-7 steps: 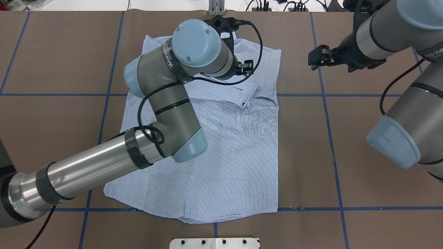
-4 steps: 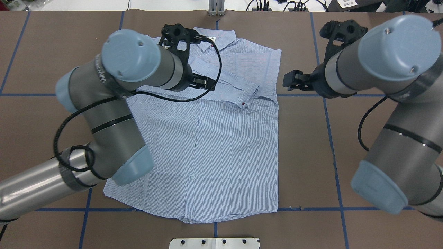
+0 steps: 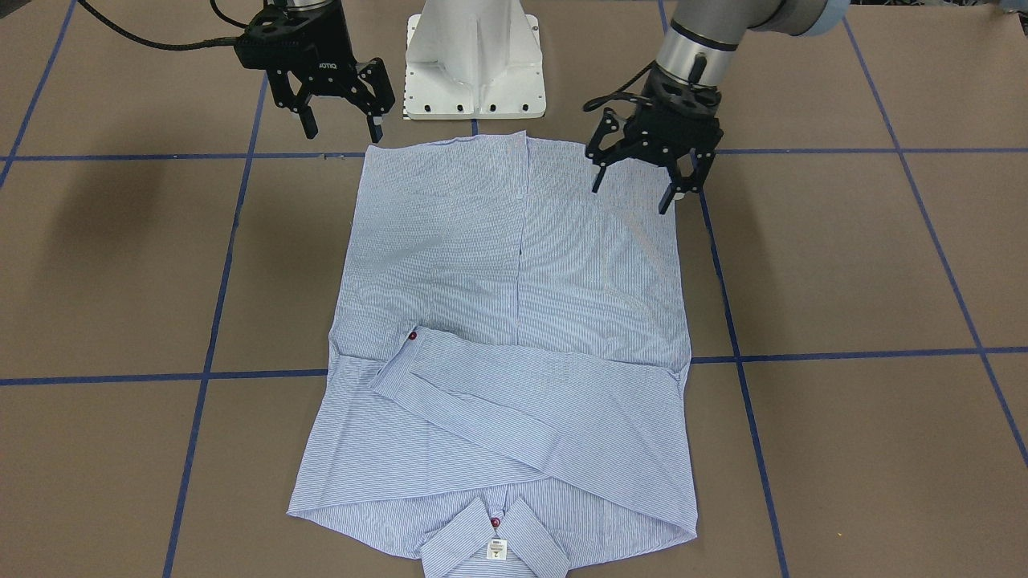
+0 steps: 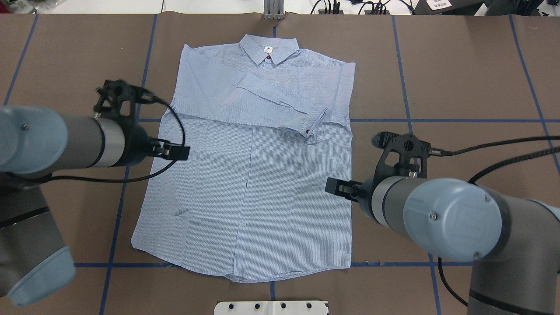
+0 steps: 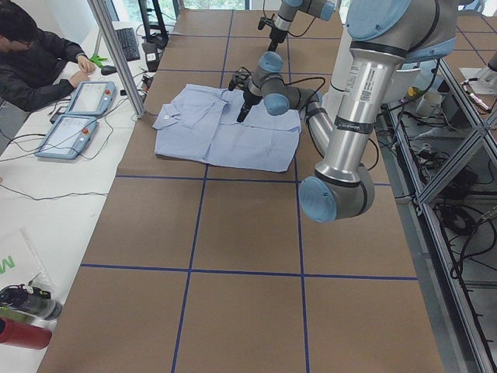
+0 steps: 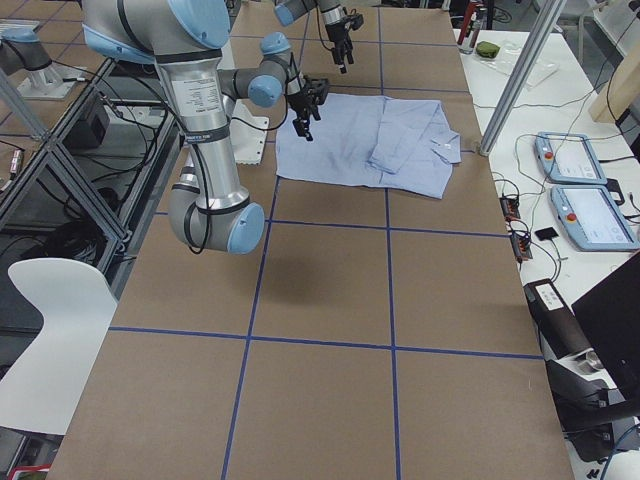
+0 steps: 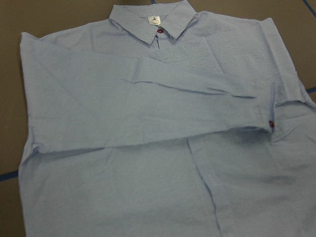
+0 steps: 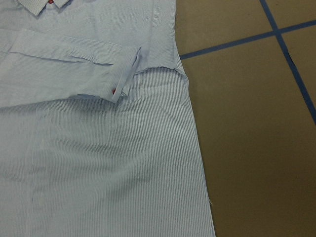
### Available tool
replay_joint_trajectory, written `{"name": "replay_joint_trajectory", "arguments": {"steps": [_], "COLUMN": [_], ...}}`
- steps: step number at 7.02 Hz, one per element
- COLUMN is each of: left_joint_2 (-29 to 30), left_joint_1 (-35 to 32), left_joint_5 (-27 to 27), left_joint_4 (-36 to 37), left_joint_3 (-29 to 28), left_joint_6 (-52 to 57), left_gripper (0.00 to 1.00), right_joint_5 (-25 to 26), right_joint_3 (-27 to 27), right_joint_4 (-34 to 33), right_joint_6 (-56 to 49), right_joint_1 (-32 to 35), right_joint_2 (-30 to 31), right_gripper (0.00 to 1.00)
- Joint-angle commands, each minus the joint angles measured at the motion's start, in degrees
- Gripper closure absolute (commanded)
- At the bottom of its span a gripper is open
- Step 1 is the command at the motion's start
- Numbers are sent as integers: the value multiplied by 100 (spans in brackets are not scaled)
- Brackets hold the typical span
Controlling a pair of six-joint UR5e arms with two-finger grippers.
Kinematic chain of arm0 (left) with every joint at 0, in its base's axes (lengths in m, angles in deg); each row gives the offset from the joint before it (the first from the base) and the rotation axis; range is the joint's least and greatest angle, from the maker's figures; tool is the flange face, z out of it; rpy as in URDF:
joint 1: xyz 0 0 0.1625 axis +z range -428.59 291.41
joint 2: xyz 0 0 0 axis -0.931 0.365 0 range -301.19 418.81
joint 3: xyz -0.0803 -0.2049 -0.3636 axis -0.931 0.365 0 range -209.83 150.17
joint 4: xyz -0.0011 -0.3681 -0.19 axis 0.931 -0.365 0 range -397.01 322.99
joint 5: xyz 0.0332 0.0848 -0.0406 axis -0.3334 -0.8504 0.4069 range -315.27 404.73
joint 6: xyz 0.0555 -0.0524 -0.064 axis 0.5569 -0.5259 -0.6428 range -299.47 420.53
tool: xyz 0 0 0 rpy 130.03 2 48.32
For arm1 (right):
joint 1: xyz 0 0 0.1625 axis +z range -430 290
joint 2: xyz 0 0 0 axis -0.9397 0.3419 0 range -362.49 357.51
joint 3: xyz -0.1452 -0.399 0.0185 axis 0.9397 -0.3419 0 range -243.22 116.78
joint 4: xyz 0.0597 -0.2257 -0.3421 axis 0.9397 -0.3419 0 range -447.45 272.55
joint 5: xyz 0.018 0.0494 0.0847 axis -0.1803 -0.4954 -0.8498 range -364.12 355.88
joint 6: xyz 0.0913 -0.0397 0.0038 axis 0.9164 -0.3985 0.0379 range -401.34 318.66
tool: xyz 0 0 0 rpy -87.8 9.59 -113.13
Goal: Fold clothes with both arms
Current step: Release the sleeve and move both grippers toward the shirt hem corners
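Note:
The light blue striped shirt [image 4: 258, 183] lies flat and face up on the brown table, its collar [image 4: 268, 48] at the far edge. Both sleeves are folded across the chest, and a cuff with a dark red button [image 4: 309, 130] rests near the shirt's right side. My left gripper [image 3: 630, 199] hangs open above the shirt's left side about halfway down and holds nothing. My right gripper [image 3: 344, 136] is open too, above the shirt's right edge. The left wrist view looks down on the collar and sleeves [image 7: 163, 98]. The right wrist view shows the shirt's right edge [image 8: 192, 138].
The white pedestal base [image 3: 474, 56] stands at the near table edge behind the hem. Blue tape lines [image 4: 411, 120] cross the brown table cover. A person [image 5: 31, 54] sits beyond the far edge beside two tablets [image 5: 81, 113].
Both arms have drawn back from the collar end toward the robot's side. The left gripper has moved off the upper chest to the shirt's left edge, the right to its right edge.

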Motion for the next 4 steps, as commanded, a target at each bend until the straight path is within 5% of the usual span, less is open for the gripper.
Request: {"name": "replay_joint_trajectory", "arguments": {"steps": [1, 4], "left_joint_2": [-1530, -1570], "left_joint_1": [719, 1766], "left_joint_5": [-736, -1530], "left_joint_4": [-1792, -1799], "left_joint_3": [-28, -512], "left_joint_6": [-809, -2013], "left_gripper": [0, 0], "right_joint_5": [471, 585], "right_joint_3": [74, 74], "right_joint_4": [51, 69], "right_joint_6": [339, 357], "right_joint_1": [-535, -554], "right_joint_2": [289, 299], "right_gripper": [0, 0]}}
